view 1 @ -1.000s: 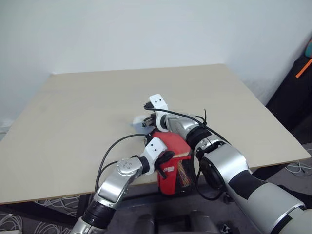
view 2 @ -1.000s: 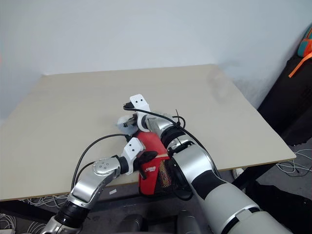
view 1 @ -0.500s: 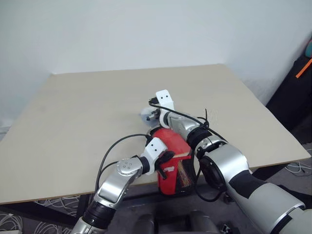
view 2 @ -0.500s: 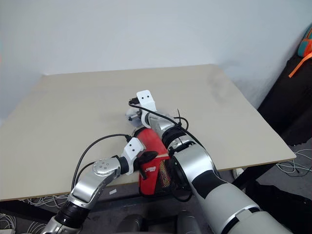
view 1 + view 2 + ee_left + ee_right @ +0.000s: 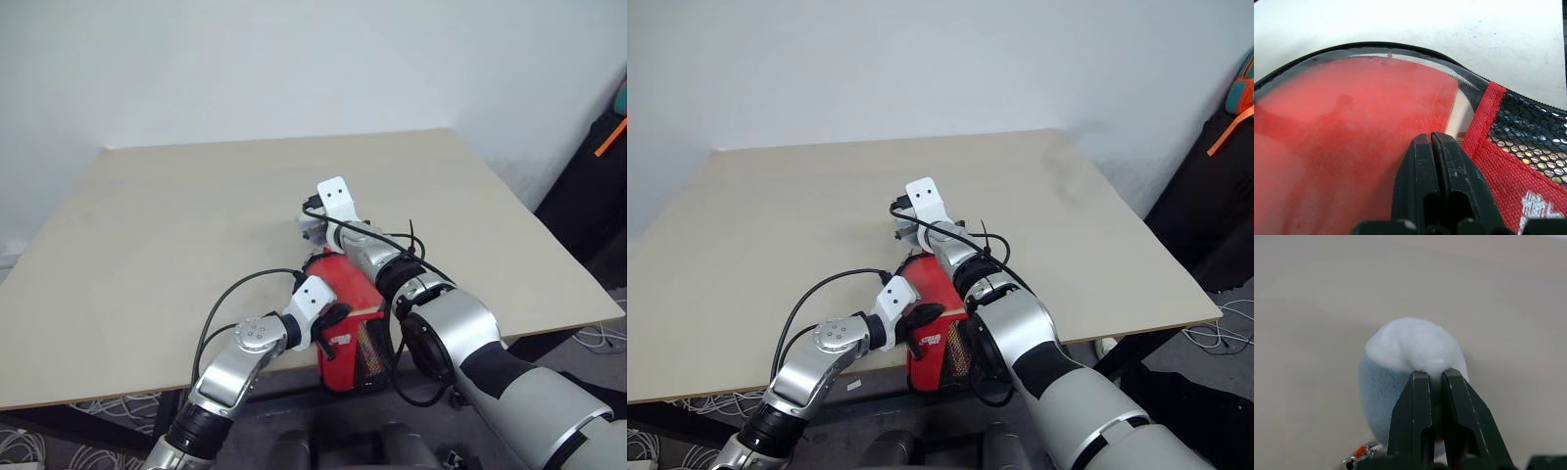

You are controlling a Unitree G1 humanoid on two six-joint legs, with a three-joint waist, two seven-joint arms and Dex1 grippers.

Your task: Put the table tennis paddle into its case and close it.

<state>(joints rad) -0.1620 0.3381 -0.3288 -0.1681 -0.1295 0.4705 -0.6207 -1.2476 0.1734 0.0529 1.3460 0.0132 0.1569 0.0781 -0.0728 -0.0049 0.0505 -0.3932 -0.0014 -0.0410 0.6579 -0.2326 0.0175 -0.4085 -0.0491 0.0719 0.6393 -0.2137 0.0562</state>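
In the eye view we see the case (image 5: 350, 328) hanging over the near edge of the table (image 5: 147, 255), with the left pincer (image 5: 333, 318) on it and the right pincer (image 5: 312, 227) beyond. At our left wrist, closed fingers (image 5: 1422, 171) press the clear panel over the red paddle (image 5: 1352, 127). At our right wrist, the pincer is pinched on a white and pale blue soft lump (image 5: 1410, 352).

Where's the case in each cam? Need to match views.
Left eye: case low centre, at the table's near edge.
Right eye: same, left of centre.
Left wrist: case close up, touching the left gripper.
Right wrist: pale plush thing held in the right gripper.
Landmark: left gripper on the case.
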